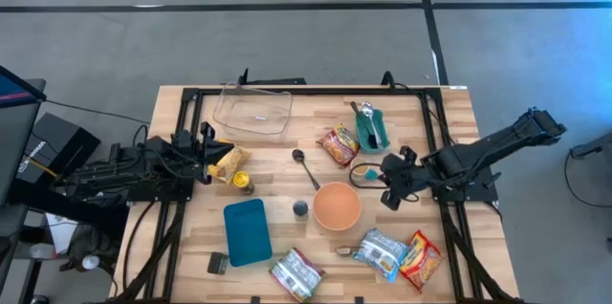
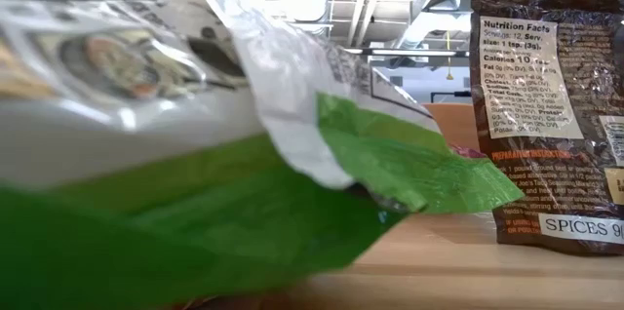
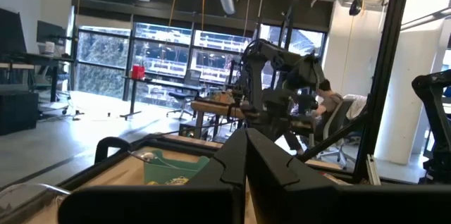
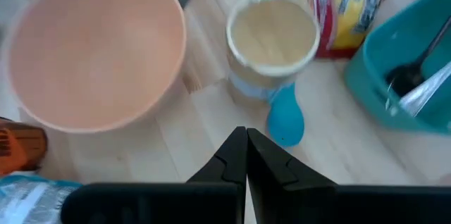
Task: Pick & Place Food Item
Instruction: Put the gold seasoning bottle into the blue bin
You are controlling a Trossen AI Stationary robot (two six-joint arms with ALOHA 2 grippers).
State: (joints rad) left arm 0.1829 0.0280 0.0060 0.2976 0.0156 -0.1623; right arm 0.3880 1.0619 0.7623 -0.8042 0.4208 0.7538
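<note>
Food packets scattered all over: red-yellow packet (image 1: pixel 338 143) mid-table next to the teal bin (image 1: pixel 373 129), yellow packet (image 1: pixel 228 162) right at the left hand (image 1: pixel 204 159), three more along the near edge, e.g. the green-white packet (image 1: pixel 296 273). Nothing picked yet, so looks like the very start, still choosing and lining up. Right hand (image 1: pixel 390 187) hanging low over the table (image 1: pixel 459 103) between the pink bowl (image 1: pixel 337 206) and the bin, fingers pressed fully together, empty, pointing at a small cup with a blue handle (image 4: pixel 271 37). Left hand pinched closed too, holding nothing. Next up, probably: spread the fingers, swing over to the red-yellow packet, come down on it.
</note>
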